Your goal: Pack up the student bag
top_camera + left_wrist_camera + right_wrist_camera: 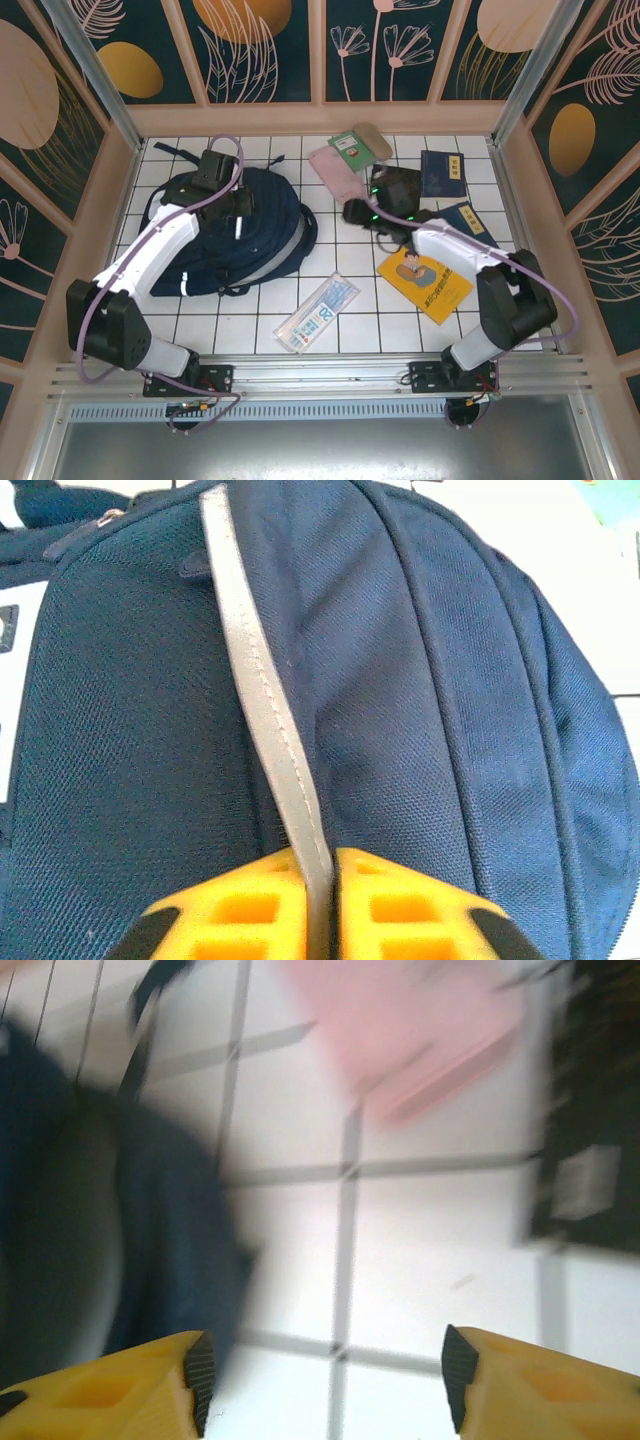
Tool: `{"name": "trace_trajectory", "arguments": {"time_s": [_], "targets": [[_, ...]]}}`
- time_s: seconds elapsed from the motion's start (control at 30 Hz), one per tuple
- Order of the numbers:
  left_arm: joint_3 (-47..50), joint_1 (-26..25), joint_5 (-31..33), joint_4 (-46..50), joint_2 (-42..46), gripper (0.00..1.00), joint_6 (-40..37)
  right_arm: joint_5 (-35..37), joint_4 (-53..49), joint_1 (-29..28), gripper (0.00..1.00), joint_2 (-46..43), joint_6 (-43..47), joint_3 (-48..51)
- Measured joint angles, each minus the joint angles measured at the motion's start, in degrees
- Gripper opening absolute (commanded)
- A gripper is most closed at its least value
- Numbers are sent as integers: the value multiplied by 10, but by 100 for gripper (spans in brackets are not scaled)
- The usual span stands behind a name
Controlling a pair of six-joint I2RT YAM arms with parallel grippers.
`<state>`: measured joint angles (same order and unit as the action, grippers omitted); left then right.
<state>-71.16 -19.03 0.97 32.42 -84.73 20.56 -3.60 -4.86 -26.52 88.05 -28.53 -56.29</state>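
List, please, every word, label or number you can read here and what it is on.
No text is legible.
yellow book: cover characters too small.
clear packet: blue print too small.
far navy booklet: yellow label too small.
green card: too small.
student bag: white patch cut off, unreadable.

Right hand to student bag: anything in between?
Nothing visible. The open right hand hangs over bare white tile, and the student bag lies to its left with only tile between them. The pink pouch sits farther back, off that line.
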Motion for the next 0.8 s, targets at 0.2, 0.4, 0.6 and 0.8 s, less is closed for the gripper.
{"name": "trace_trajectory", "arguments": {"time_s": [0.2,0.4,0.6,0.8], "targets": [[-11,0,-18,-26,-31,59,16,37,-30,123,67,32,-6,-26],[-127,-42,-52,-64,-95,60,37,20,-37,177,67,128,-2,-106],[-171,-116,-170,-176,-212,62,115,-16,-42,222,67,182,1,-131],[-202,-158,-245,-224,-337,63,182,-60,-50,254,66,217,8,-148]]}}
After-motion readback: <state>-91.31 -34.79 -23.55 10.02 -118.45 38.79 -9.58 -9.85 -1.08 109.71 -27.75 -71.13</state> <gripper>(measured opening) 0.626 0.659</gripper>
